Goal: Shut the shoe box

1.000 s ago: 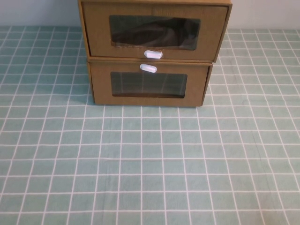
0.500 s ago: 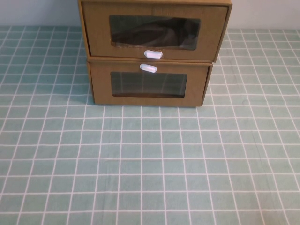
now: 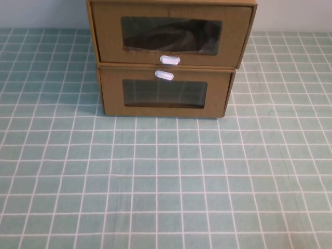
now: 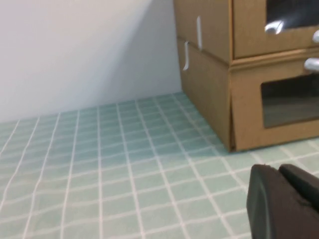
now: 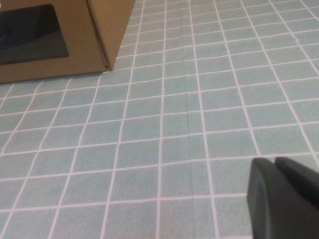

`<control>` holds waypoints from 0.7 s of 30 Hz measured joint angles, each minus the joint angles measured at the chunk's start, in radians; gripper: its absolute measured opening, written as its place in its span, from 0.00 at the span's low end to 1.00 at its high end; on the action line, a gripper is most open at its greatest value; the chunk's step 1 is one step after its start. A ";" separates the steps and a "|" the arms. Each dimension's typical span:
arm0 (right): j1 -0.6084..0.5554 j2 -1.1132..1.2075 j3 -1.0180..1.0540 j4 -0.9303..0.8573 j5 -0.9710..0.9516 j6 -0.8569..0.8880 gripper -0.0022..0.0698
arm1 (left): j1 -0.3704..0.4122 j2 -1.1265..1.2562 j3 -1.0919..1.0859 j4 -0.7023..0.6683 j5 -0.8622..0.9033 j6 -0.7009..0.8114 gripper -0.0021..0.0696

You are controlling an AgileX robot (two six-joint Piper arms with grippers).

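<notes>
The shoe box (image 3: 171,36) is the upper of two stacked brown cardboard boxes at the far middle of the table. It has a wide clear window with a dark shape behind it and a white pull tab (image 3: 169,60) below the window. Its front stands slightly forward of the box beneath. It also shows in the left wrist view (image 4: 249,30). Neither gripper shows in the high view. My left gripper (image 4: 279,169) is shut and empty, low over the table to the left of the boxes. My right gripper (image 5: 274,160) is shut and empty, over the table to the right of them.
The narrower matching box (image 3: 165,93), with its white tab (image 3: 164,75) above the window, sits under the shoe box on the green checked tablecloth (image 3: 166,181); its corner shows in the right wrist view (image 5: 99,30). A pale wall (image 4: 75,50) runs behind.
</notes>
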 joint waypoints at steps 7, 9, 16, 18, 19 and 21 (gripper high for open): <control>0.000 0.000 0.000 0.000 0.002 0.000 0.01 | 0.085 -0.028 0.000 0.216 0.218 -0.248 0.02; 0.000 0.000 0.000 0.000 0.002 0.000 0.01 | 0.086 -0.030 0.000 0.220 0.275 -0.257 0.02; 0.000 0.000 0.000 0.000 0.002 0.000 0.01 | 0.089 -0.032 0.000 0.220 0.293 -0.262 0.02; 0.000 0.000 0.000 0.000 0.002 0.000 0.01 | 0.089 -0.032 0.000 0.220 0.293 -0.262 0.02; 0.000 0.000 0.000 0.000 0.002 0.000 0.01 | 0.089 -0.032 0.000 0.220 0.293 -0.262 0.02; 0.000 0.000 0.000 0.000 0.002 0.000 0.01 | 0.089 -0.032 0.000 0.220 0.293 -0.262 0.02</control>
